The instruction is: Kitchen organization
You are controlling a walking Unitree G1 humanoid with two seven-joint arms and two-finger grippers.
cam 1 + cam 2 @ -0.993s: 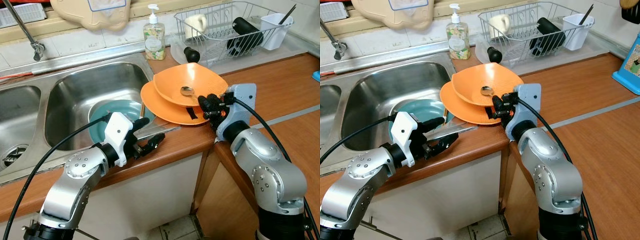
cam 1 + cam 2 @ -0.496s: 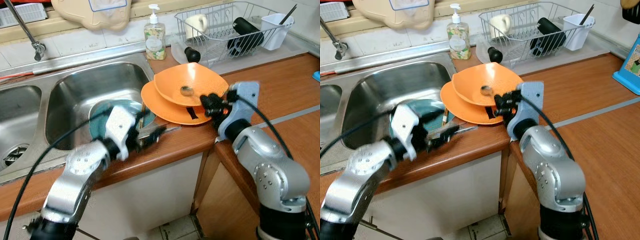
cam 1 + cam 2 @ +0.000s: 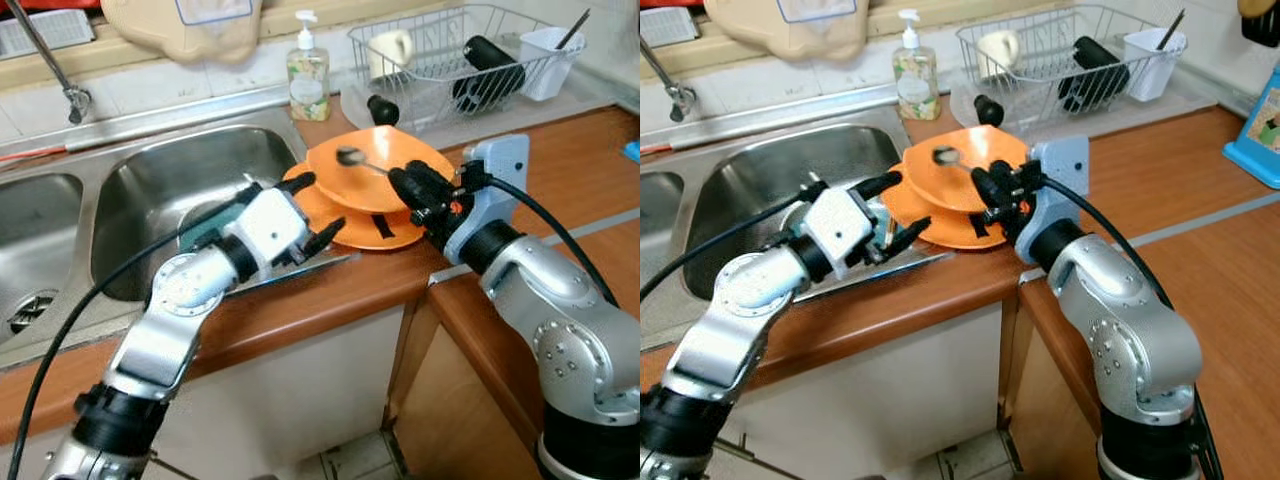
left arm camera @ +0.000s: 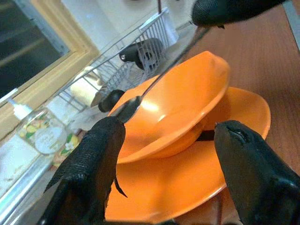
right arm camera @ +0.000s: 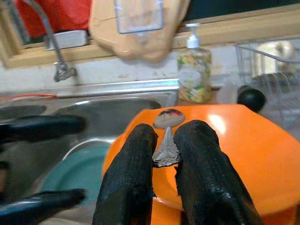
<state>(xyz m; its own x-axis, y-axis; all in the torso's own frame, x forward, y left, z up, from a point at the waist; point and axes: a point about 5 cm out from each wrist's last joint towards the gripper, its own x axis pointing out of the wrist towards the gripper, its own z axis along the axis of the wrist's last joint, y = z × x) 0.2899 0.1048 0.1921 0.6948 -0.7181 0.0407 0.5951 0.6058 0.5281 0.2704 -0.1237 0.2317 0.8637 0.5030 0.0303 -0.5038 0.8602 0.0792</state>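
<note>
Near the centre of the head view, the right gripper was clamped on a spoon, its bowl lifted just above the orange bowl. That bowl sat on an orange plate at the counter edge beside the sink. The left gripper, fingers spread apart and holding nothing, hovered at the plate's left rim, over a teal dish in the sink. A dish rack and soap bottle stood at the upper frame.
</note>
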